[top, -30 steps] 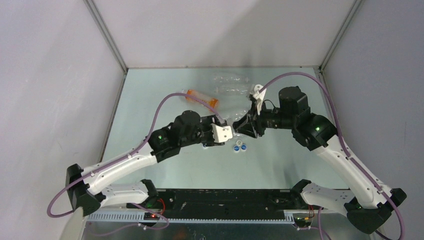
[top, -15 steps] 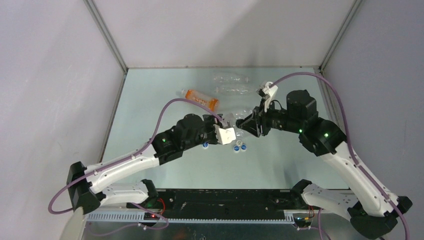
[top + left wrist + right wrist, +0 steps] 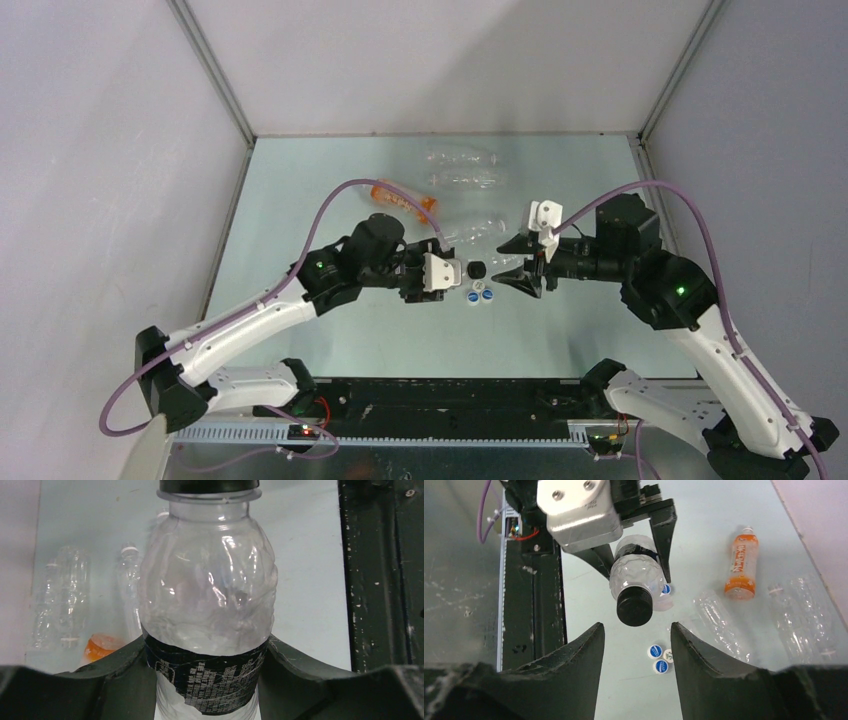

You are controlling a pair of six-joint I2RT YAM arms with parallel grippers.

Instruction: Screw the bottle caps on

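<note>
My left gripper (image 3: 207,680) is shut on a clear bottle (image 3: 207,595), gripping it at its dark label band. A black cap (image 3: 209,486) sits on that bottle's neck. From the right wrist, the black cap (image 3: 635,606) points at my right gripper (image 3: 636,626), which stands open a short way off with nothing between its fingers. Seen from above, the black cap (image 3: 477,268) lies between the left gripper (image 3: 456,271) and the right gripper (image 3: 500,259). Two blue-topped caps (image 3: 654,651) (image 3: 661,666) and a white cap (image 3: 669,655) lie loose on the table below.
An orange bottle (image 3: 405,198) lies behind the left arm. Clear bottles (image 3: 462,157) (image 3: 470,179) (image 3: 478,229) lie toward the back of the table. Another blue-topped cap (image 3: 666,589) shows behind the held bottle. The black base rail (image 3: 440,395) runs along the near edge.
My right gripper has opened and drawn back to the right, off the black cap. The cap stays on the bottle, which my left gripper still holds.
</note>
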